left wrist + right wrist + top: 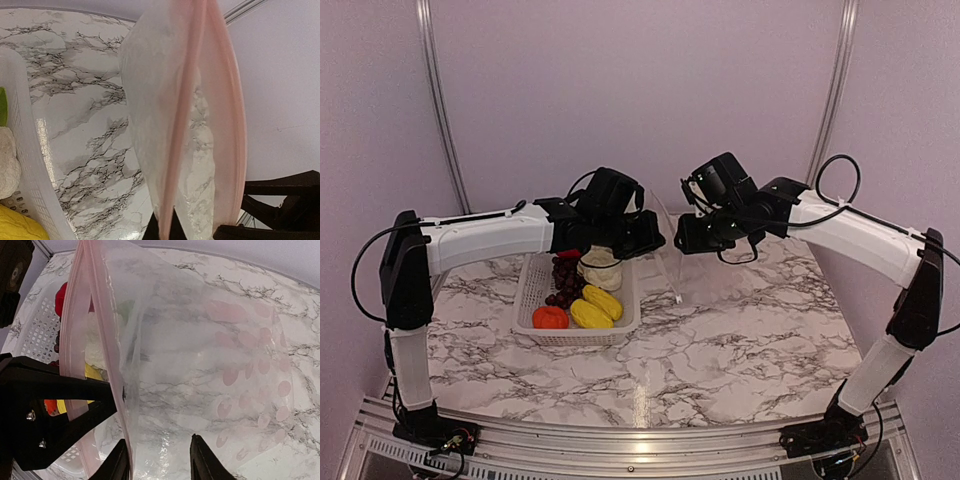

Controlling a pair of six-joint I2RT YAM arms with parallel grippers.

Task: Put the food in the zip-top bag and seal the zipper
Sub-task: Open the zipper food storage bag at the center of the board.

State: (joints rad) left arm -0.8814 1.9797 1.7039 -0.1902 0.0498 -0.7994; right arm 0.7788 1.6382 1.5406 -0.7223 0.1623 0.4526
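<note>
**A:** Where is the clear plastic zip-top bag (667, 258)?

**B:** Held up off the marble-patterned table (740, 330), just right of the white perforated plastic basket (532, 290). It hangs between the left gripper (120, 392) and the right gripper (160, 444).

**A:** Which one has it?

**B:** The left gripper is pinched closed on the pale pink zipper strip (187, 100) at the mouth. The right gripper's fingers stand spread, with a wall of the bag hanging between them, close to one finger. I cannot tell whether it touches.

**A:** And the mouth?

**B:** Parted, its two strips bowed apart.

**A:** The toy food (590, 312)?

**B:** All in the basket: dark purple grape bunch (563, 280), white cauliflower (600, 268), yellow corn pieces, orange round fruit (551, 318) and red pepper (570, 254).
</note>
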